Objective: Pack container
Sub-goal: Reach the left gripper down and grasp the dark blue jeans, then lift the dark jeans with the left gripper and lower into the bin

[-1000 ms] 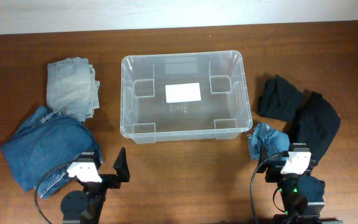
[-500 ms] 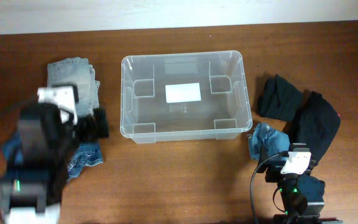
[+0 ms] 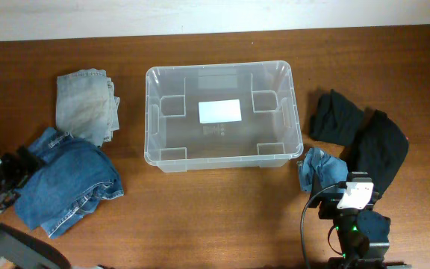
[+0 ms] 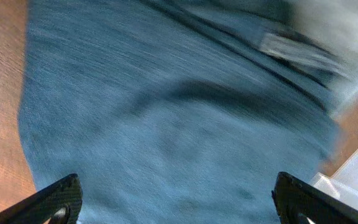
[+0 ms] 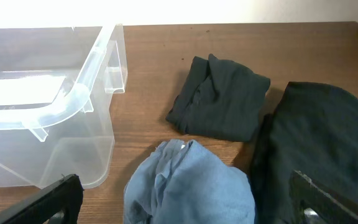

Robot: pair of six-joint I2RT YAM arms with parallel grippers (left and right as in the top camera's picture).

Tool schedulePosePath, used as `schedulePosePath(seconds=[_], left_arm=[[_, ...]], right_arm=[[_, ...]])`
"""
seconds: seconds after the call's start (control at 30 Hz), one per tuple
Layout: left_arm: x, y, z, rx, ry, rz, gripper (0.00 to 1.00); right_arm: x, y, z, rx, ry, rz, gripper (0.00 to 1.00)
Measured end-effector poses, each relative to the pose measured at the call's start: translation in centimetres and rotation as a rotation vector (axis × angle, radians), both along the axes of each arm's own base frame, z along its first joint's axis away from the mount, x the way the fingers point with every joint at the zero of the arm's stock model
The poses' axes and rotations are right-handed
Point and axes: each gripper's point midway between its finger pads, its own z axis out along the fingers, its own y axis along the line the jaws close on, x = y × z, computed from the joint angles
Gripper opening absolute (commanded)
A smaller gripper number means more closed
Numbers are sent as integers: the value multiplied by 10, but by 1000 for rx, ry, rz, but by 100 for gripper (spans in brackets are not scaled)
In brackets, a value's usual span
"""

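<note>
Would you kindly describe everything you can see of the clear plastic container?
The container is a large rectangular bin of clear plastic with rounded corners, a thick rim and moulded recesses inside. A white label sits on its base. It stands upright and empty on the wooden table. A light blue cloth lies near its front right corner.

we find the container [image 3: 219, 67] open-topped; jeans [image 3: 66, 183] flank its left side, black garments [image 3: 336, 117] and a blue cloth [image 3: 317, 166] its right; bare table [image 3: 222, 217] lies in front.
</note>
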Motion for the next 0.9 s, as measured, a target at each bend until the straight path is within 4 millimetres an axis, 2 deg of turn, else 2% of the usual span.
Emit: schedulePosePath(seconds=[0.07,0.13,0.2,0.33,0.47,0.6,0.7,0.8,0.83,0.9], left_arm=[[-14,19,-39,-126,20,68,89],[-23,26,-56,-199,13,104,89],[-31,41,-64,-248,-58,156,94],[-38,65,-61,-221,-148,196,97],[-26,61,-74,-241,-180,136,97],[-24,58,-90,-244,-153,109,96],[-23,58,-91,-239,-151,103,97],[-12,51,-92,-239,-151,66,96],[-6,45,-93,-243,-150,40,93],[9,33,-94,-239,-140,-19,66]], right_arm=[[0,0,0,0,0,0,98],[0,0,0,0,0,0,98],[0,0,0,0,0,0,98],[0,0,0,0,0,0,98],[0,0,0,0,0,0,98],[0,0,0,0,0,0,98],[0,0,0,0,0,0,99],[0,0,0,0,0,0,98],[0,0,0,0,0,0,98],[0,0,0,0,0,0,98]])
